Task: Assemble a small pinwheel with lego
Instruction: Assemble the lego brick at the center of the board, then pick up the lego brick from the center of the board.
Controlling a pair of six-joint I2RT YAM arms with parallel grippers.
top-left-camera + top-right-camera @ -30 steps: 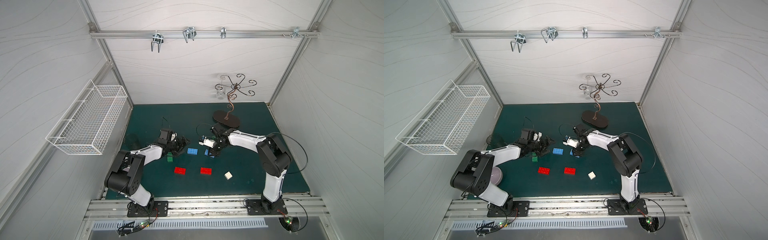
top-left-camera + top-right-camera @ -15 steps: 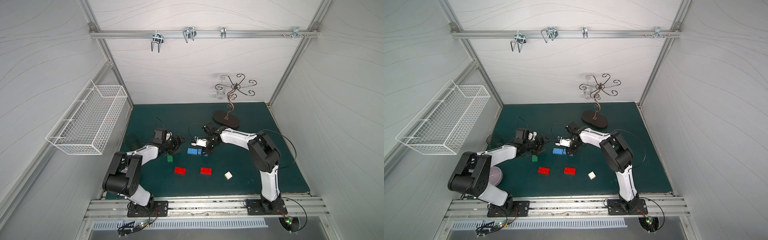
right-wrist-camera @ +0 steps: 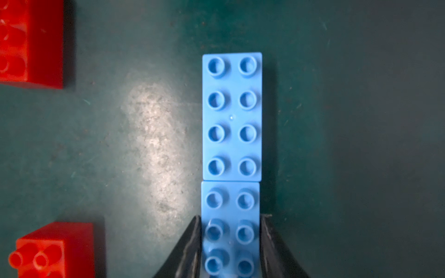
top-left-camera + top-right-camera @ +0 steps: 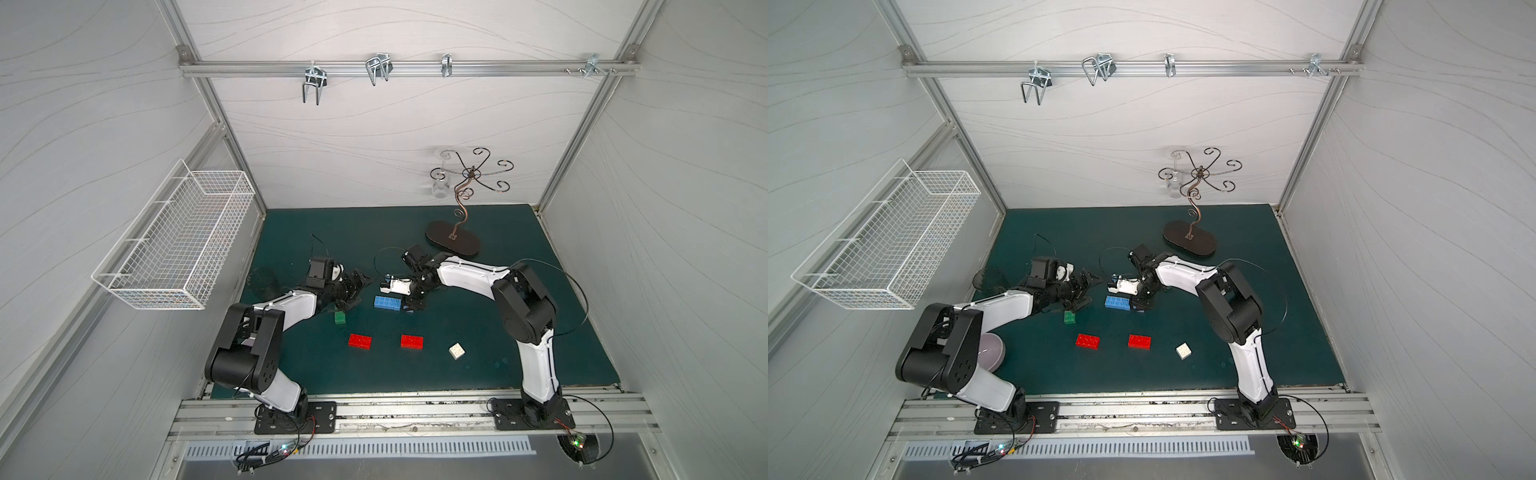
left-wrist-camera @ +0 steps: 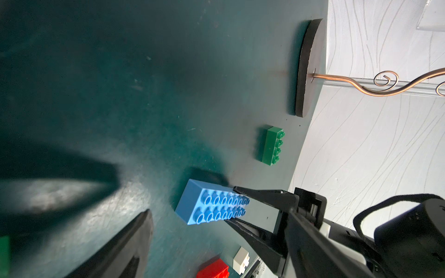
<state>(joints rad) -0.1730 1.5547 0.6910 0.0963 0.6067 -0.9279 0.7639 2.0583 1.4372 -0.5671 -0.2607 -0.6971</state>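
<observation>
Your right gripper (image 3: 230,217) straddles the near blue brick (image 3: 230,199), jaws close against both long sides; whether they press it or hang slack cannot be told. That brick lies end to end with the far blue brick (image 3: 232,115) on the green mat (image 4: 498,232). Your left gripper (image 4: 356,291), jaws spread and empty, hovers beside a green brick (image 4: 340,318). One red brick (image 4: 360,341), another red brick (image 4: 412,341) and the white brick (image 4: 456,351) lie apart, nearer the arms' bases.

Robotics lab cell: panel walls (image 4: 374,145) and aluminium frame (image 4: 399,68) around green mat (image 4: 519,232); robot arms (image 4: 536,365) bolted along its front.
</observation>
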